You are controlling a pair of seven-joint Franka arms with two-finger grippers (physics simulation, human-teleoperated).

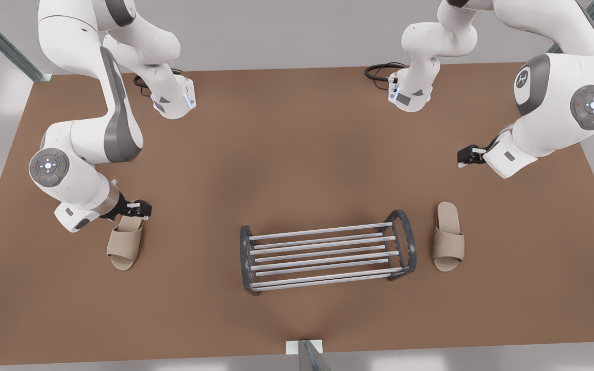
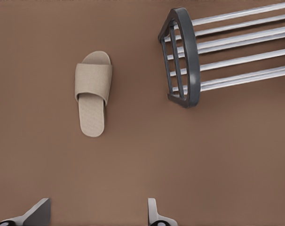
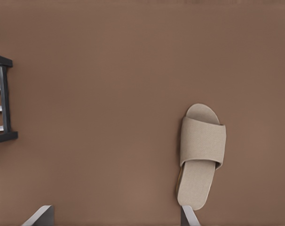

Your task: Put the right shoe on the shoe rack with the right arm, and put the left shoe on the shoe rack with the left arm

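Nearest the front camera, the shoe rack (image 1: 327,251) is sitting on the brown desk (image 1: 297,154) with nothing on its rods, so neither shoe is placed yet. The left shoe (image 1: 448,236) is lying flat just beside the rack's arched end on the front view's right. The right shoe (image 1: 126,242) is lying well apart from the rack, on the front view's left.

Farther back, the right gripper (image 1: 139,208) is hanging over the right shoe's heel end. Its fingers (image 3: 188,215) are standing apart, one of them lining up with the heel in the wrist view (but both are still well above it). The left gripper (image 1: 466,157) is waiting higher and farther from the left shoe, its fingers (image 2: 154,214) also spread and holding nothing.

The step in hand looks like the reach for the right shoe. The next move probably calls for settling the fingers around the heel or sole edge and closing firmly; a lift and a long carry sideways to the rack would follow.
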